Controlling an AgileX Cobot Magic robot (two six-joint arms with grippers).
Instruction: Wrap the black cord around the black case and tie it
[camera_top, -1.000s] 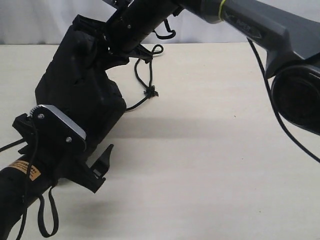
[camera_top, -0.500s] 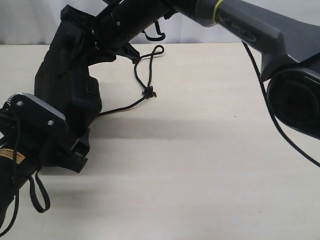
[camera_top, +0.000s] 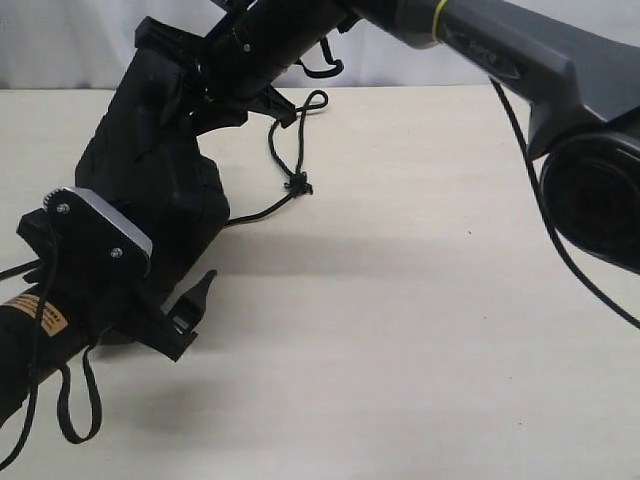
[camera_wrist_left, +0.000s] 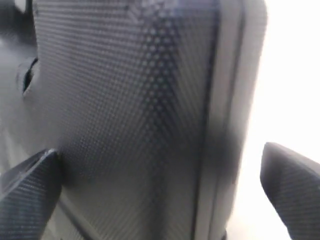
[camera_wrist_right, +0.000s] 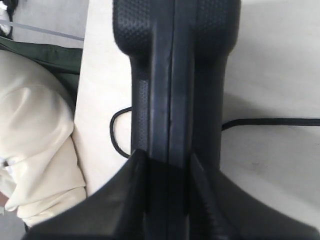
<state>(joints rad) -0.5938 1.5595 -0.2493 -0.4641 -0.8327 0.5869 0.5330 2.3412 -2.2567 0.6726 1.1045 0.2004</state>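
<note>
1. Table (camera_top: 450, 330): pale and wood-grained, it fills the scene, with a soft shadow across its middle.
2. Right arm (camera_top: 520, 60): grey and black, it comes in from the far right and reaches across the top of the view to the case.
3. Black case (camera_top: 150, 170): it stands on end and tilted at the left of the table, between the two grippers. Its far end is at the right gripper and its near end is at the left one. Whether the near end touches the table cannot be told, as the left gripper hides it.
4. Left gripper (camera_wrist_left: 157, 160): at the near left, its jaws stand wide apart with the case's textured face between them. One finger (camera_wrist_left: 30, 195) is close against that face. The other (camera_wrist_left: 290, 185) stands clear of the case's edge, with a bright gap between. It grips nothing.
5. Right gripper (camera_wrist_right: 166, 155): its jaws are clamped on the narrow edge of the case at its far end, one finger on each side of the seam.
6. Black cord (camera_top: 297, 184): it lies loose on the table just right of the case. A loop sits at its far end near the right gripper, and there is a small knot midway. One strand runs left from the knot to the case.
</note>
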